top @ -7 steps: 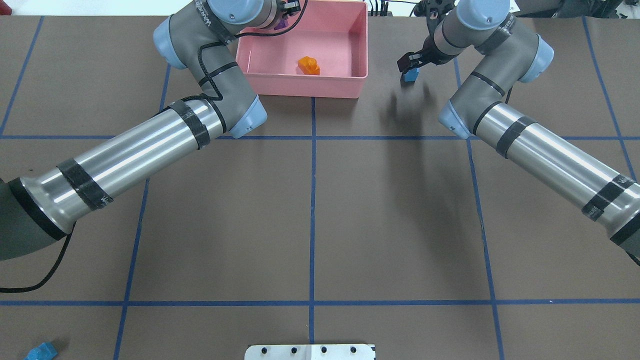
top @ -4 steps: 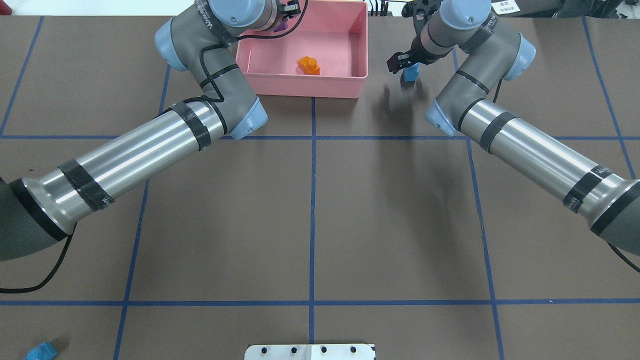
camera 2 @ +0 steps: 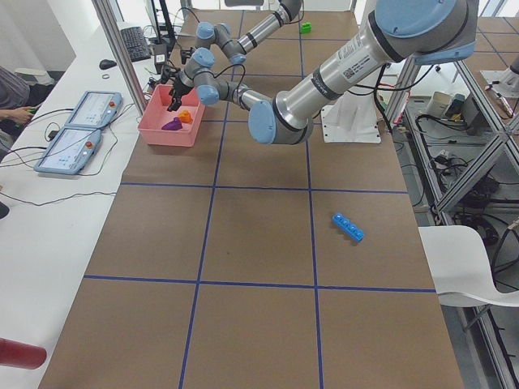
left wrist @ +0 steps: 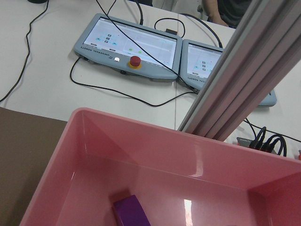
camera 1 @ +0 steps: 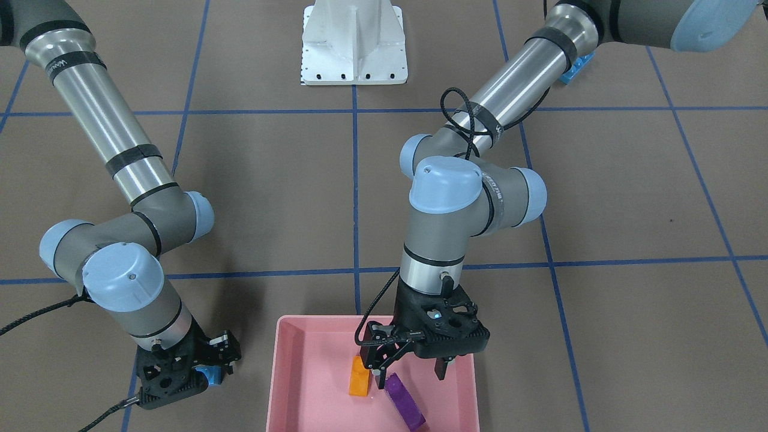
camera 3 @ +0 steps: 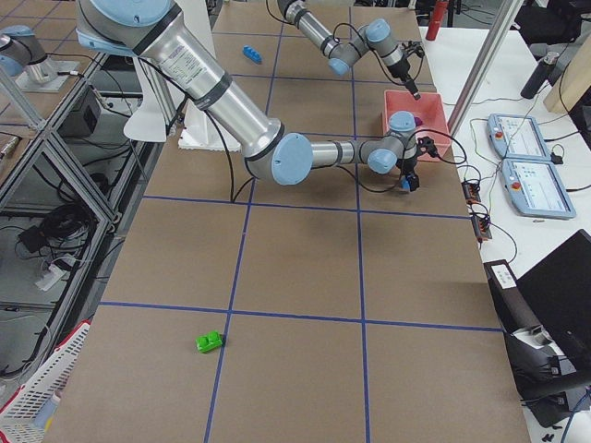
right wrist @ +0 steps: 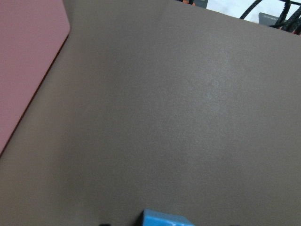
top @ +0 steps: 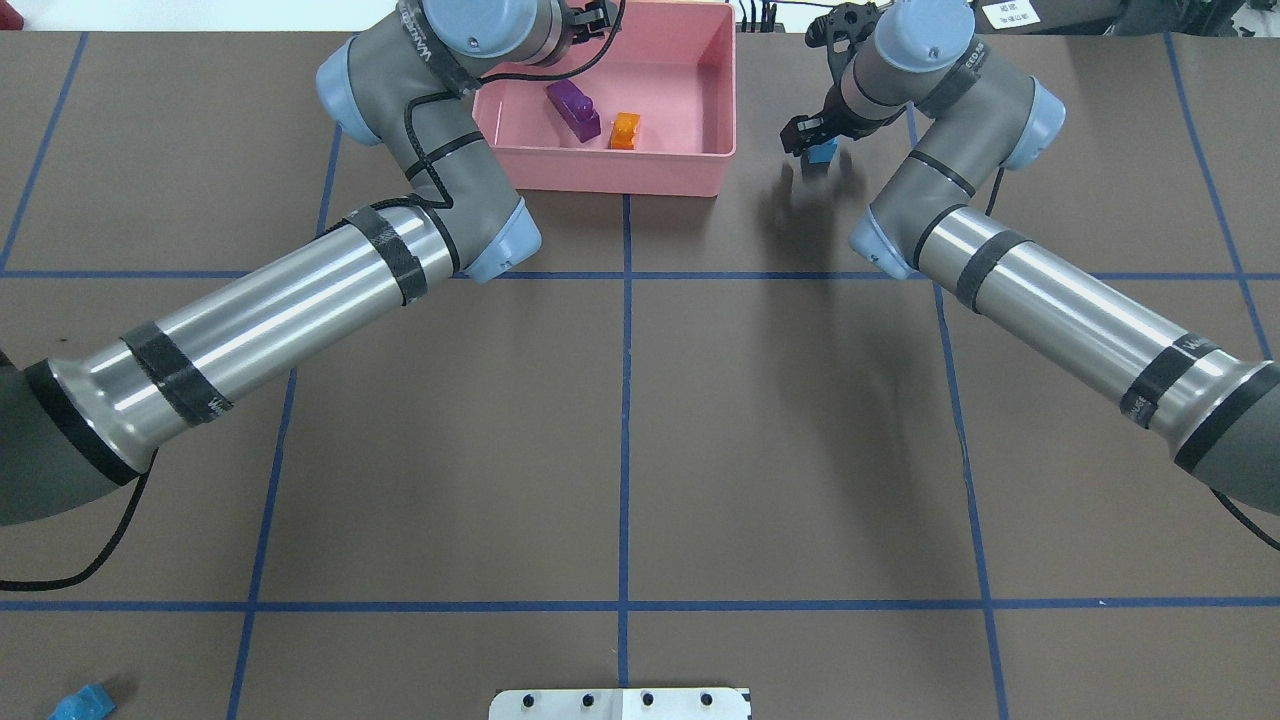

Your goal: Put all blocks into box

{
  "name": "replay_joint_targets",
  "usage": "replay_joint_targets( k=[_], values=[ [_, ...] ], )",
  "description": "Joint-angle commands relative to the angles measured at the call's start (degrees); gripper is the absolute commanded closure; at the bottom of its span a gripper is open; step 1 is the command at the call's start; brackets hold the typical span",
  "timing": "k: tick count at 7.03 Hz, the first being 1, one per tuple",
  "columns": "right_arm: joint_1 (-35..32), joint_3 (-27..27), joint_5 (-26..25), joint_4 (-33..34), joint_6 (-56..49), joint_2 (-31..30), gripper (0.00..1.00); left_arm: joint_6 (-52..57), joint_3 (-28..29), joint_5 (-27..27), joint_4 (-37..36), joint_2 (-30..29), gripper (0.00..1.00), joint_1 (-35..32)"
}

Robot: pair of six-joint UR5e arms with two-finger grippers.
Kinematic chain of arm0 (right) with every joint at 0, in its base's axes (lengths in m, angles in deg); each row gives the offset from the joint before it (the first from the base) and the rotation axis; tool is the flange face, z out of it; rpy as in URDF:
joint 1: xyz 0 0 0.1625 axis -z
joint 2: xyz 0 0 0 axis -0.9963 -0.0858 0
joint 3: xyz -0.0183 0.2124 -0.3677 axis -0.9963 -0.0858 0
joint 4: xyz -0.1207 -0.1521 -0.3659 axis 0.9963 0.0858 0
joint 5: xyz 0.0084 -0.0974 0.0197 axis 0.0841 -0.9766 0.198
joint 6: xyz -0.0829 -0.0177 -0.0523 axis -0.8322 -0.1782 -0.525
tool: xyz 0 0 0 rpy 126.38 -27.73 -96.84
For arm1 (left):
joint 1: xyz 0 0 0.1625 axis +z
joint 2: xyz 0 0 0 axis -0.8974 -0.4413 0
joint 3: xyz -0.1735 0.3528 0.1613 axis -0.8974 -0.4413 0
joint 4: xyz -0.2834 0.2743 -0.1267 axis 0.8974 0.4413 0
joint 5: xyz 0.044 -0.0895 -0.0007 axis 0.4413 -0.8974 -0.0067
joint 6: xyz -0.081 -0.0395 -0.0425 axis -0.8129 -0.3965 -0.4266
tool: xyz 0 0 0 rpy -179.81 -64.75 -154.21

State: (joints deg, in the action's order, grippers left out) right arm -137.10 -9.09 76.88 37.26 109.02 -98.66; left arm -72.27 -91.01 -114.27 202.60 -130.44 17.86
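The pink box (top: 620, 172) stands at the table's far middle. A purple block (top: 573, 108) and an orange block (top: 625, 130) lie inside it, also seen in the front view as purple (camera 1: 405, 402) and orange (camera 1: 359, 377). My left gripper (camera 1: 410, 367) hangs open and empty over them. My right gripper (top: 805, 135) is open around the small blue block (top: 823, 152), which rests on the table just right of the box; it also shows in the front view (camera 1: 210, 374). The long blue block (top: 82, 702) lies at the near left corner. The green block (camera 3: 211, 342) lies far off on my right side.
The white robot base (top: 620, 703) sits at the near edge. Operator tablets (left wrist: 131, 44) and cables lie on the white bench beyond the box. An aluminium post (left wrist: 235, 80) rises just behind the box's far wall.
My left gripper opened and the purple block dropped into the box beside the orange block, which shifted slightly. My right arm lowered to the small blue block.
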Motion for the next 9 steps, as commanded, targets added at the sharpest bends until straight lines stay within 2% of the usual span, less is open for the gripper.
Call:
replay_joint_targets(
  k=[1, 2, 3, 4, 5, 6, 8, 9],
  values=[
    [-0.1, 0.0, 0.0, 0.0, 1.7, 0.5, 1.0, 0.0, -5.6, -2.3, -0.9, 0.4, 0.0, -0.5],
    [-0.1, 0.2, 0.0, 0.0, 1.7, 0.6, 1.0, 0.0, -10.6, -7.8, -5.1, 1.5, 0.0, -1.5],
    [-0.4, 0.4, 0.1, 0.0, 1.7, 0.6, 1.0, 0.0, -15.8, -9.1, -8.4, 3.9, 0.0, -2.0],
    [-1.0, 2.1, 0.3, 0.3, 2.0, 0.4, 1.0, 0.2, -22.7, -12.9, -12.3, 8.5, 0.0, -3.2],
    [-2.2, 5.3, 1.6, 0.5, 1.9, -0.1, 1.0, 0.7, -29.3, -18.9, -15.4, 14.0, 0.0, -4.9],
    [-3.9, 8.5, 5.3, 3.4, 1.7, -0.3, 1.0, 2.0, -37.1, -21.2, -18.1, 20.3, 0.0, -5.5],
    [-8.0, 19.0, 9.1, 16.1, 1.3, -0.4, 1.0, 12.2, -54.3, -24.4, -36.4, 29.4, 0.0, -6.1],
    [-8.9, 21.6, 9.2, 18.3, 1.2, -0.3, 1.0, 16.3, -59.9, -25.0, -39.1, 36.3, 0.0, -5.8]
  ],
)
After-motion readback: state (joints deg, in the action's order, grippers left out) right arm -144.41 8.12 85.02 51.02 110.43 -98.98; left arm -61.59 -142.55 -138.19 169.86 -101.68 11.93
